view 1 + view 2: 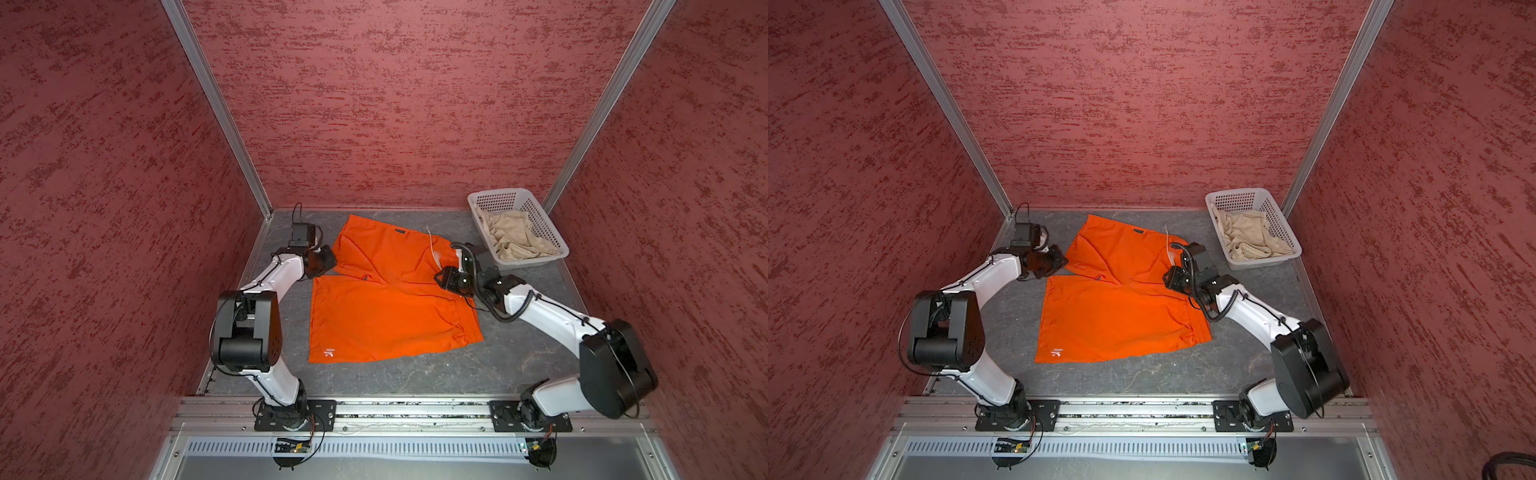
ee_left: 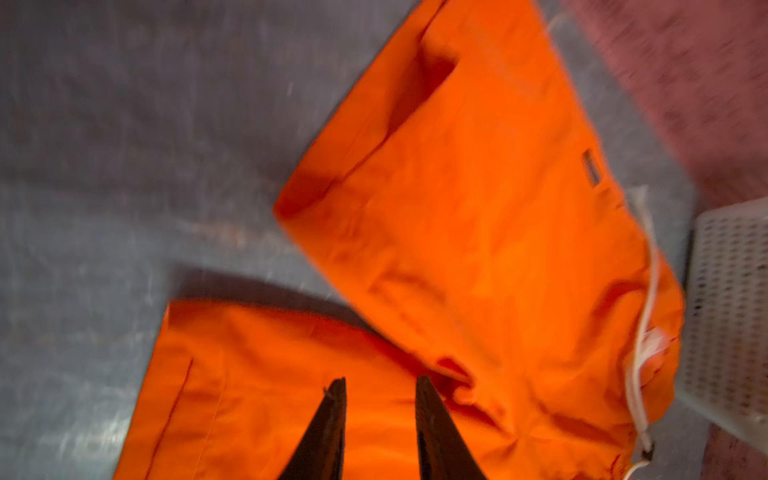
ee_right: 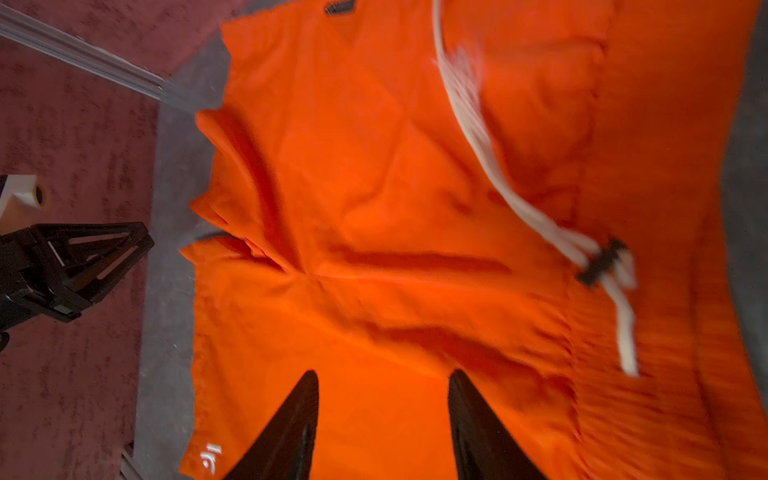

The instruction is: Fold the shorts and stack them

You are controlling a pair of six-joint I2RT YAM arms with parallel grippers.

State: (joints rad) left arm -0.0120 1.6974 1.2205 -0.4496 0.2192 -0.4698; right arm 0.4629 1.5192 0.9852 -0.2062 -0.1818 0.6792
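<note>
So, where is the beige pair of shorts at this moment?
In both top views the beige shorts lie crumpled inside the white basket, at the far right corner of the table, just right of the spread orange shorts.

White left arm [image 1: 270,278] and white right arm [image 1: 552,320] bend inward; black left gripper [image 2: 380,380] and black right gripper [image 3: 384,374] gape empty.
</note>
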